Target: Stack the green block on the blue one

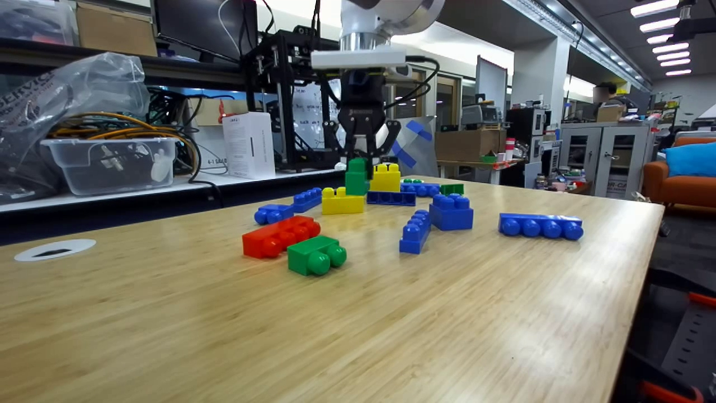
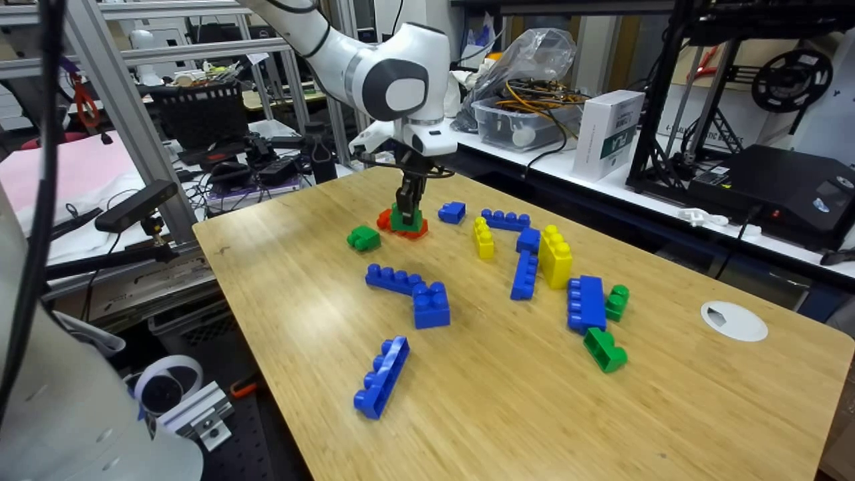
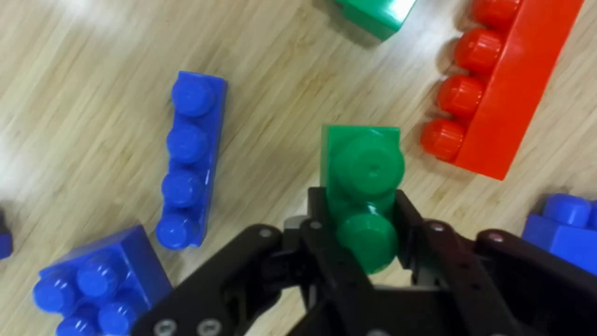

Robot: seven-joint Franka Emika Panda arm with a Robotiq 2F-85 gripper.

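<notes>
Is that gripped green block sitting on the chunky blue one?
No: the wrist view shows the gripper holding the green block apart from the chunky blue block, off to one side.

in the wrist view, the held block [image 3: 366, 170] is right of the wide block [image 3: 105, 282].

The two-studded green block [image 3: 366, 191] is held aloft — upright. The chunky blue one [image 2: 431, 310] sits on the desk [image 1: 391, 324] — studs up.

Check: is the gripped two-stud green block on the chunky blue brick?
Off: the gripper holds the two-stud green block, and nothing sits on the chunky blue brick.
</notes>
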